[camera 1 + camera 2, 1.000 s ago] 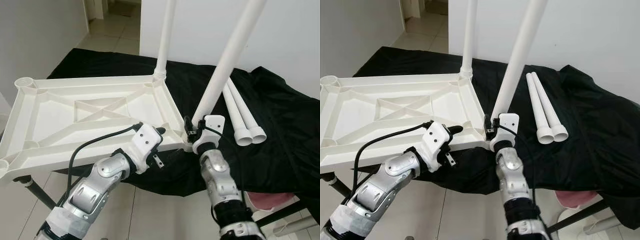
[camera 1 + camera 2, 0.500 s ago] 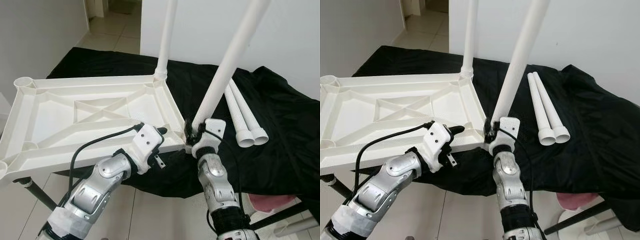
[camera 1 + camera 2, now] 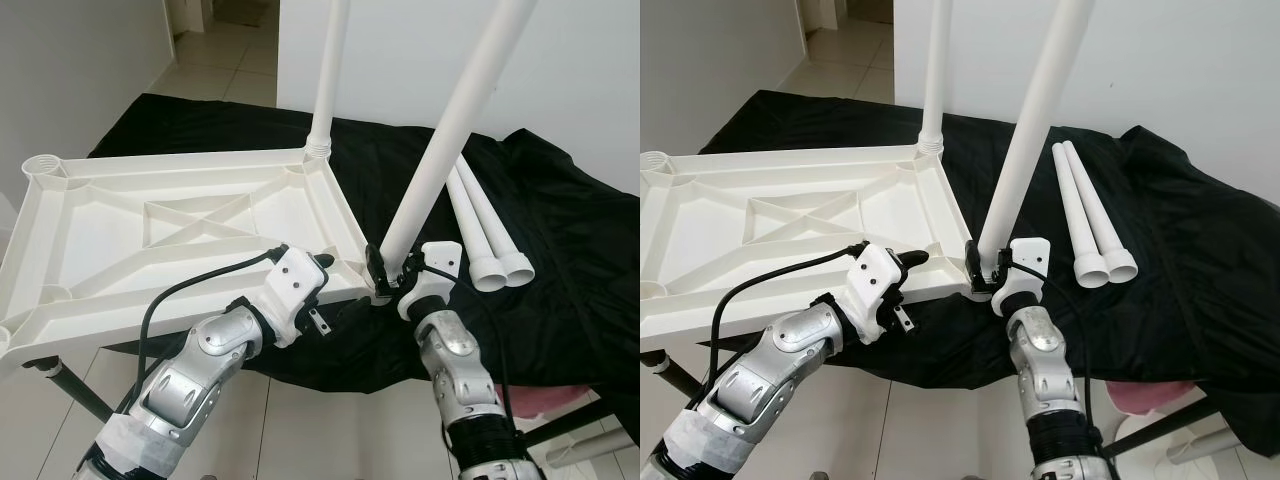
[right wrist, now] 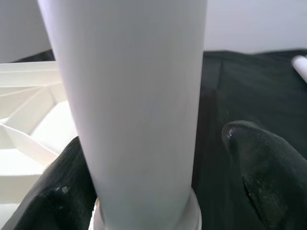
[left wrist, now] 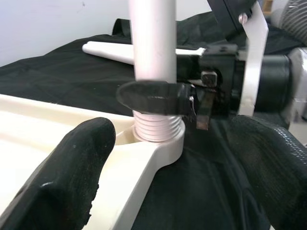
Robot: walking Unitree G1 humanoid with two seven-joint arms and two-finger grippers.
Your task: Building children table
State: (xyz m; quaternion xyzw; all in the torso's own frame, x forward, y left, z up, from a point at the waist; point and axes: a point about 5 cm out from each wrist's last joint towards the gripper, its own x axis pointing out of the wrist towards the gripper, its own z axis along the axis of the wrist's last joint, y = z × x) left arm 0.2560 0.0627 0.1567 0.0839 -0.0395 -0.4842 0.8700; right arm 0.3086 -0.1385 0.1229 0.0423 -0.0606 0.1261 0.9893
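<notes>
The white plastic tabletop (image 3: 180,225) is laid upside down on a surface draped in black cloth (image 3: 560,270), its ribbed underside with a crossed brace turned upward. One white tube leg (image 3: 328,75) is seated upright in the far corner socket. A second leg (image 3: 450,130) is set in the near corner socket, its long axis tilted so that the top leans away and toward the robot's right. Its threaded lower end is seen in the left wrist view, partly entered in the round socket.

The right gripper (image 3: 385,275) is raised from below at the base of this tilted leg, and its black fingers (image 4: 261,182) are open around the smooth tube. The left gripper (image 3: 318,265) is stretched forward at the near rim of the tabletop, its fingers (image 5: 72,177) spread apart on either side of the socket corner. Two more legs (image 3: 480,235) are laid side by side on the cloth, open ends toward the robot.
</notes>
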